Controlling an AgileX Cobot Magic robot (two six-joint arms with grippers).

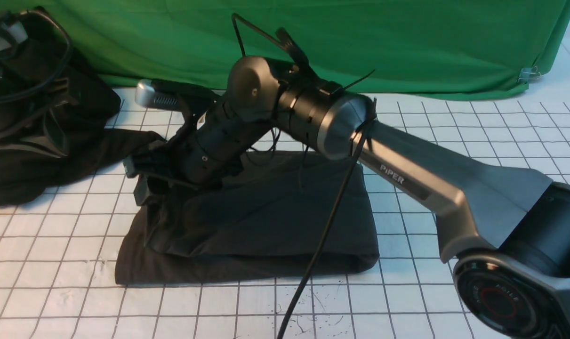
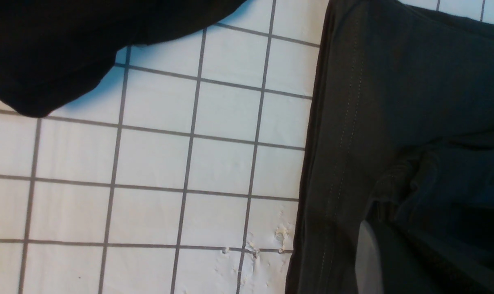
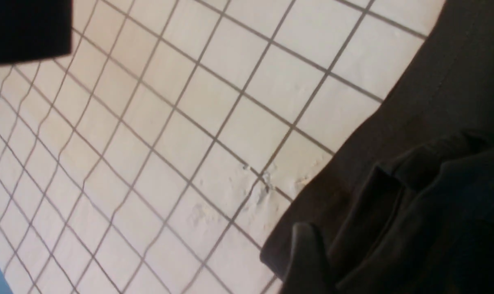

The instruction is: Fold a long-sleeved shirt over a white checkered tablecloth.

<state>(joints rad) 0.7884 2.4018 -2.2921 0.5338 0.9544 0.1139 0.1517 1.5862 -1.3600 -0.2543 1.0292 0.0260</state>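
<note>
Now | checkered tablecloth [image 1: 54, 245] | green backdrop [image 1: 407, 42] | left jaws closed | right jaws unclear

right arm [image 1: 430, 176]: stretched leftward, elbow high | right tool [image 1: 141, 186]: low (spread unclear) | left tool [image 2: 373, 265]: closed

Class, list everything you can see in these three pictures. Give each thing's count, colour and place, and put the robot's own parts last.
long-sleeved shirt: one, dark brown-black, folded, middle of the tablecloth
white checkered tablecloth: one, white with thin dark grid lines, spread under everything
black garment heap: one, black, far left on the tablecloth
green backdrop: one, green, hanging behind the tablecloth
metal clip: one, silver, on the backdrop's right edge
black cable: one, black, hanging from the right arm across the shirt
right arm: one, grey and black, reaching from the right over the shirt
right gripper: one, black, jaws apart at the shirt's left end
</note>
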